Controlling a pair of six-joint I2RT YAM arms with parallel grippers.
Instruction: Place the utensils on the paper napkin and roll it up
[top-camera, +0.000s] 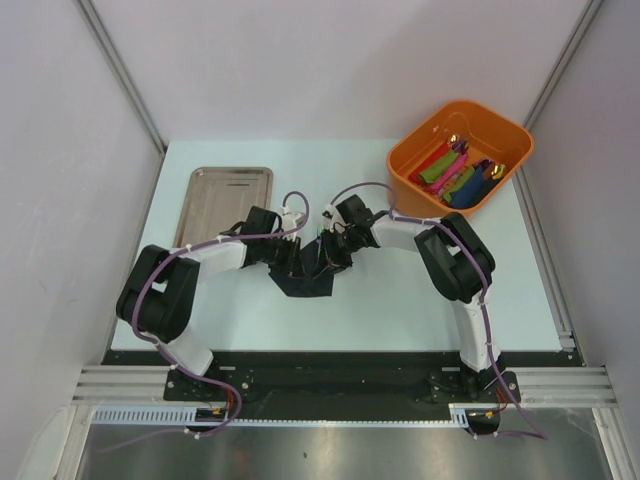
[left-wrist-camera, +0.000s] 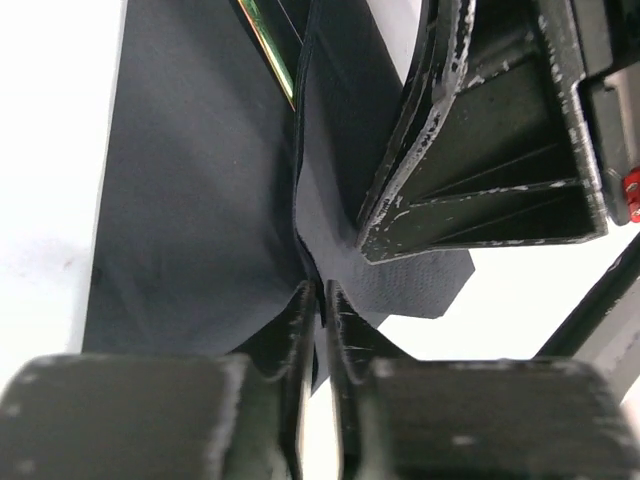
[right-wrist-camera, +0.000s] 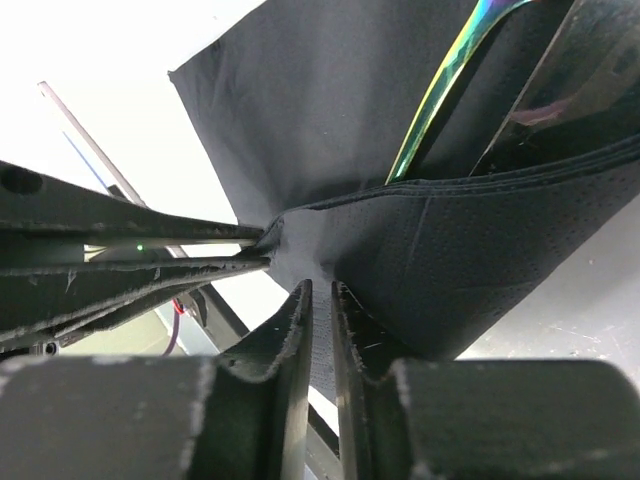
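The black paper napkin (top-camera: 308, 280) lies at the table's middle with its right side folded up. Both grippers meet over it. My left gripper (top-camera: 303, 256) is shut on the raised fold of the napkin (left-wrist-camera: 200, 200), its jaws pinching the paper (left-wrist-camera: 322, 295). My right gripper (top-camera: 330, 252) is slightly open beside the same fold (right-wrist-camera: 320, 295) of the napkin (right-wrist-camera: 330, 110). An iridescent utensil handle (right-wrist-camera: 440, 90) lies in the fold, and a thin gold-green strip of it (left-wrist-camera: 268, 45) shows in the left wrist view. Another, wider shiny utensil shows beside the handle.
A steel tray (top-camera: 225, 200) lies at the back left. An orange bin (top-camera: 460, 155) with coloured rolled napkins and gold-tipped cutlery stands at the back right. The right gripper's fingers (left-wrist-camera: 470, 130) fill the left wrist view's upper right.
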